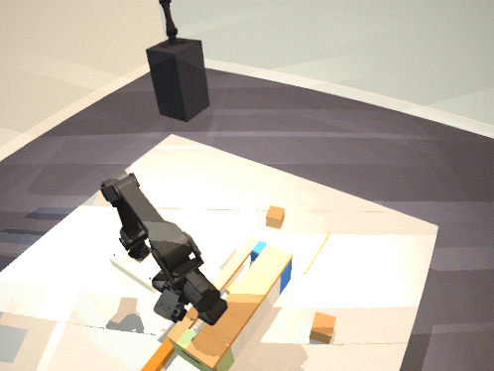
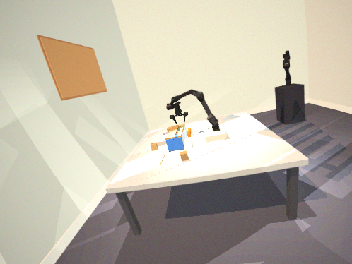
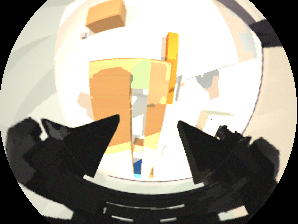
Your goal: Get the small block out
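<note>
The long box (image 1: 248, 293) (image 2: 175, 140) (image 3: 109, 106) lies on the white table (image 1: 377, 258) (image 2: 247, 155). It has an orange and cream top, a blue end (image 1: 286, 278) (image 2: 174, 144) and a green end (image 1: 185, 339). My gripper (image 1: 174, 309) (image 2: 178, 117) (image 3: 148, 120) is open and empty. It hangs above the green end of the box, fingers pointing down over the narrow slot along the box's side. I cannot make out the small block on the shelf in any view.
Two loose orange cubes (image 1: 275, 216) (image 1: 322, 327) lie on the table beyond the box; another orange block shows in the wrist view (image 3: 107, 15). A thin orange stick (image 1: 316, 253) lies to the right. An orange bar (image 1: 159, 356) (image 3: 172, 63) runs beside the box's green end. A dark pedestal (image 1: 178, 79) stands off the table.
</note>
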Action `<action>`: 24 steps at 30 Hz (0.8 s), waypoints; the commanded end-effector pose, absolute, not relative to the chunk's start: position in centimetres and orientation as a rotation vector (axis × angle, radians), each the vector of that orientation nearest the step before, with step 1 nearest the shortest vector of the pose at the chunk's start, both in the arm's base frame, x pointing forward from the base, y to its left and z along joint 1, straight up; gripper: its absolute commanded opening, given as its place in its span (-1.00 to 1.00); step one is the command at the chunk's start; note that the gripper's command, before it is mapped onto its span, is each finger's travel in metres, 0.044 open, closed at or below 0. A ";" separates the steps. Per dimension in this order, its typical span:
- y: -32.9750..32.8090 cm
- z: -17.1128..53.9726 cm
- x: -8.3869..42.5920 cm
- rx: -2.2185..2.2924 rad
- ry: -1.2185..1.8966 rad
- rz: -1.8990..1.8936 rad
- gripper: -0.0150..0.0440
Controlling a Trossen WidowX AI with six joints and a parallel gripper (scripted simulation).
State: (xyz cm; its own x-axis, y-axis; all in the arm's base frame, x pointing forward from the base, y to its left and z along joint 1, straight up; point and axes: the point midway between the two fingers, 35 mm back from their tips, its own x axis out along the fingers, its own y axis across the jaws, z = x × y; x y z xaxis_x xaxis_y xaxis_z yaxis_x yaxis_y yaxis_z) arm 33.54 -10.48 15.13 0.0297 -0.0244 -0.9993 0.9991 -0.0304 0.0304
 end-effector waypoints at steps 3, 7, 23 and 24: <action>-6.7 14.8 32.6 1.339 1.258 -1.138 0.86; -1.7 14.7 31.0 1.482 1.407 -1.028 0.86; -1.5 13.1 31.1 1.488 1.414 -1.023 0.86; -1.6 13.0 31.1 1.488 1.414 -1.023 0.86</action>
